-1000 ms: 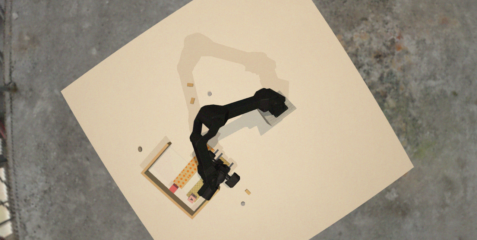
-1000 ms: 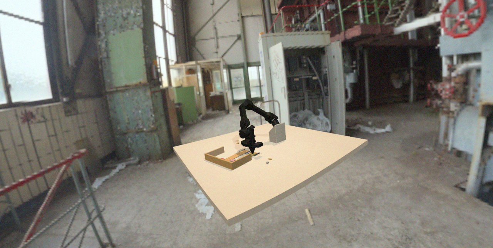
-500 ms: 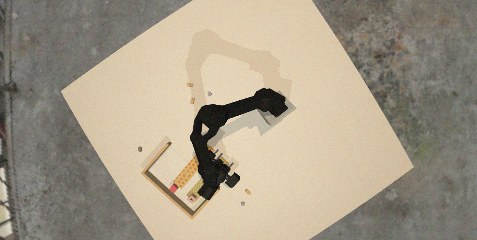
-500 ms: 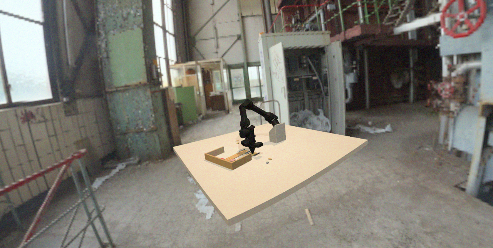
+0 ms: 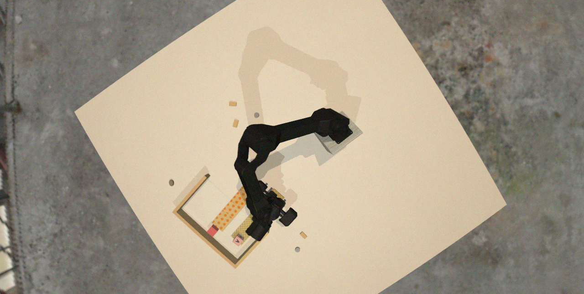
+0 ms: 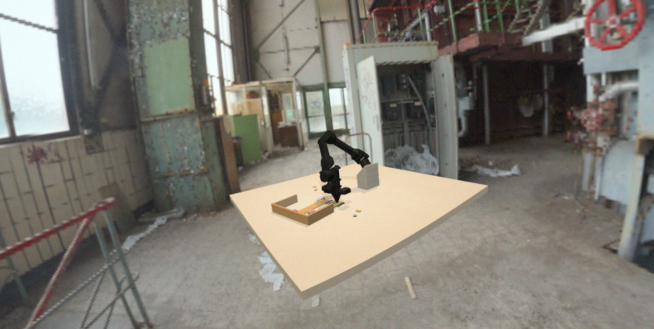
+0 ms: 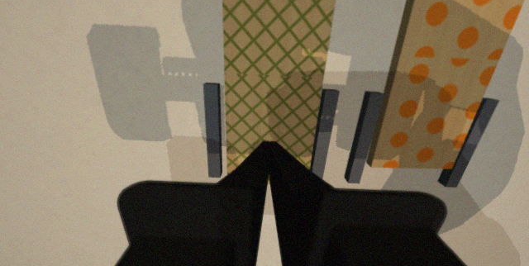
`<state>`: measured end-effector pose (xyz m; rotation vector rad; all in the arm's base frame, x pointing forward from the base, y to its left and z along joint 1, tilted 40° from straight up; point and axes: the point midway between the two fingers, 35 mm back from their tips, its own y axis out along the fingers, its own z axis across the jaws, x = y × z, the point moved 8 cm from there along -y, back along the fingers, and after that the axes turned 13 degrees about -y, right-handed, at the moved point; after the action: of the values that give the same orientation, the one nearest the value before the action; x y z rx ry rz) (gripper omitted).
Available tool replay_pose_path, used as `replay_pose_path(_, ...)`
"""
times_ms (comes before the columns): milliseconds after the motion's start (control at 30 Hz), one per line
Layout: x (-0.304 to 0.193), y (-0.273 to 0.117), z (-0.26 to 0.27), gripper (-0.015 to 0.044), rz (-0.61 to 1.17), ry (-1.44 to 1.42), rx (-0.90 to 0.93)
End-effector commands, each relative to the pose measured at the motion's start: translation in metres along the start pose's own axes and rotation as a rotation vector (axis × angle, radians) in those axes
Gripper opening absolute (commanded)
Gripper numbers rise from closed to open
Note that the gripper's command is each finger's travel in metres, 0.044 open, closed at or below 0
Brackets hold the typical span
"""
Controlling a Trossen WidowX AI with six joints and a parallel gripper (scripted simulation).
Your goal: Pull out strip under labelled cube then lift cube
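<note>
Pincer (image 7: 269, 150) closed together, tip pressing green-lattice strip (image 7: 274, 51); strip looks thin, flat, slippery, best dragged by its near end.

The arm (image 5: 261, 194) covers the near stretch of the green-lattice strip (image 5: 243, 226) beside the labelled cube (image 5: 238, 240) in the top view. The cube's letter is too small to read. In the wrist view the strip (image 7: 273, 51) runs off the upper edge, the cube out of frame.

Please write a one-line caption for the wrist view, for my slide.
Closed gripper presses its fingertips on the near end of the green-lattice strip, between two grey guide posts; the orange-dotted strip lies to its right.
</note>
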<state>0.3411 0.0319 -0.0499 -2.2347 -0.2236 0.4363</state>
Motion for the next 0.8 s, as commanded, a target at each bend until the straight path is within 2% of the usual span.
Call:
replay_pose_path(0, -0.012, 0.004, 0.003, 0.0, 0.018, -0.004, 0.003)
replay_pose_path(767, -0.045, 0.005, 0.011, 0.0, 0.02, -0.006, 0.003)
